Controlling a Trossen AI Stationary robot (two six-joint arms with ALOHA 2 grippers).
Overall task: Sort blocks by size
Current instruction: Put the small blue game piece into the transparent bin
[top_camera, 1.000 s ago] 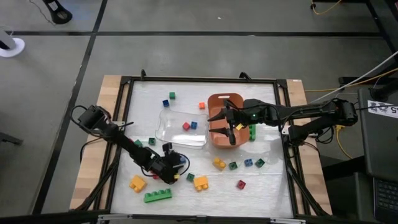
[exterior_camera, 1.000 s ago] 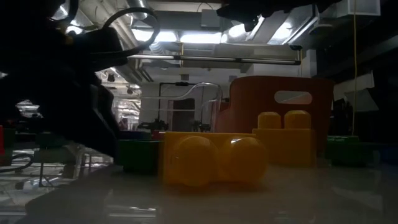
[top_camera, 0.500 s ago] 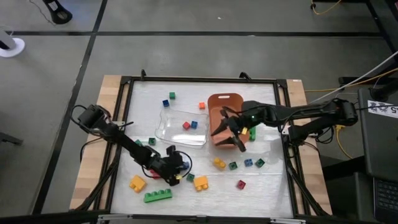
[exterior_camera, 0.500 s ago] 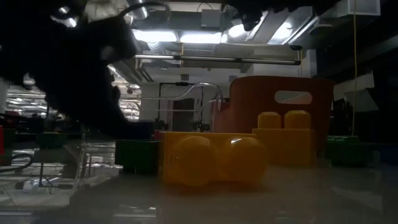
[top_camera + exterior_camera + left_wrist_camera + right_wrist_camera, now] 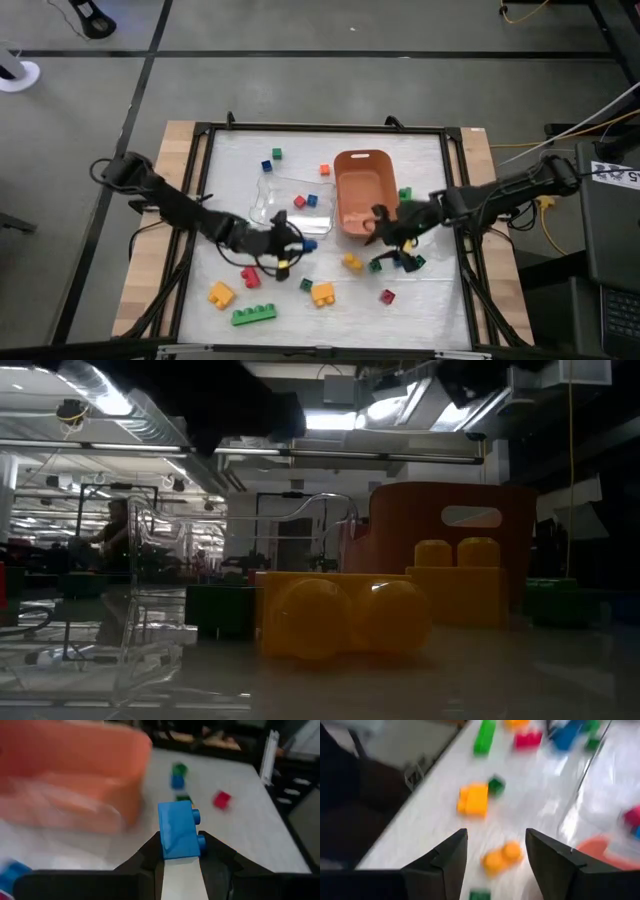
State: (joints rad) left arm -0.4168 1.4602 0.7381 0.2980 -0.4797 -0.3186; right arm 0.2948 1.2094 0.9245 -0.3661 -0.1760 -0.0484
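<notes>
Your left gripper (image 5: pixel 181 851) has its jaws clamped on a blue two-stud brick (image 5: pixel 178 829), lifted off the bench (image 5: pixel 430 160) near the lower edge of the clear tray (image 5: pixel 285 212), centre-left in the overhead view. This looks like the carry step: the brick is picked and needs a destination, probably the clear tray. Your right gripper (image 5: pixel 495 851) hangs with jaws half open and empty over the loose blocks (image 5: pixel 352 263) just below the bin. Next, swing the left gripper over the clear tray without crossing the right arm, then release.
</notes>
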